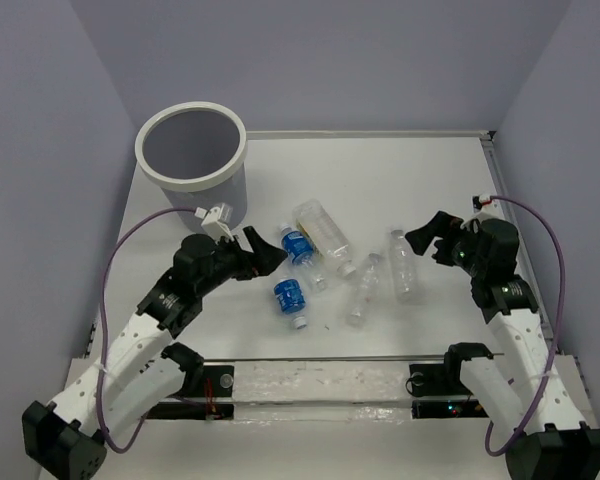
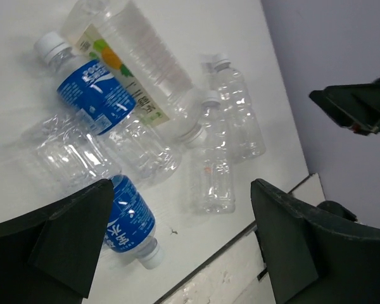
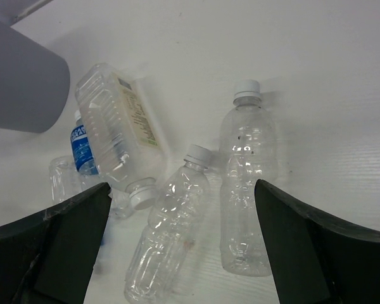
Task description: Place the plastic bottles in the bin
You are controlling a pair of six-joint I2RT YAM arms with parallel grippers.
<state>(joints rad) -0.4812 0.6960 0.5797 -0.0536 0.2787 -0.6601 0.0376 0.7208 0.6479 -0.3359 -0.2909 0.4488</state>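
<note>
On table (image 1: 420, 180), seemingly five bottles (image 1: 404, 268), one bin (image 1: 190, 200)

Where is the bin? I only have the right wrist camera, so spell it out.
Observer: The bin stands upright at the far left corner of the table, beyond the open left gripper.
Operator: Now count the blue labels. I see just one.
Observer: There are two. The second blue-labelled bottle lies on its side closest to the near edge, with its white cap pointing that way.
</note>
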